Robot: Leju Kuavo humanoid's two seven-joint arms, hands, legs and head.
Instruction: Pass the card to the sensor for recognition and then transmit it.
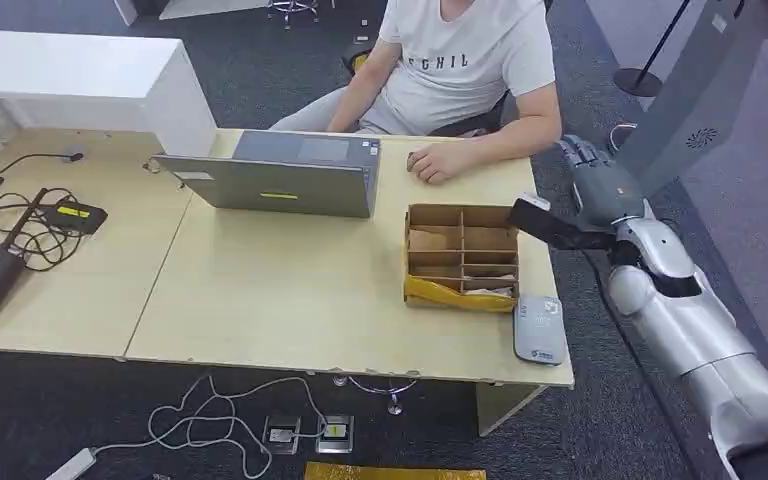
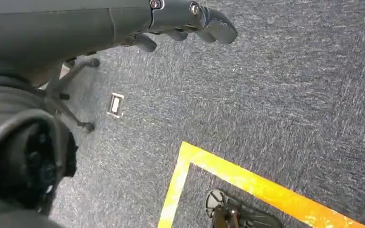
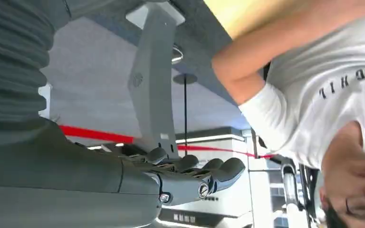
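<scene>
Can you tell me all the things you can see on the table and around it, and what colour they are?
Table: one, light wood, middle of the head view.
Laptop: one, grey, far side of the table.
Divided box: one, brown cardboard with a yellow front edge, right part of the table.
Card sensor: one, grey-white, near right corner of the table.
Black devices with cables: several, black, left end of the table.
Person: one, white shirt, seated behind the table, fist resting on it.
Floor tape: one, yellow, on the grey carpet.
Right robot hand: one, grey, off the table's right edge, holding nothing.
Left robot hand: one, dark grey, hanging over the carpet, holding nothing.
</scene>
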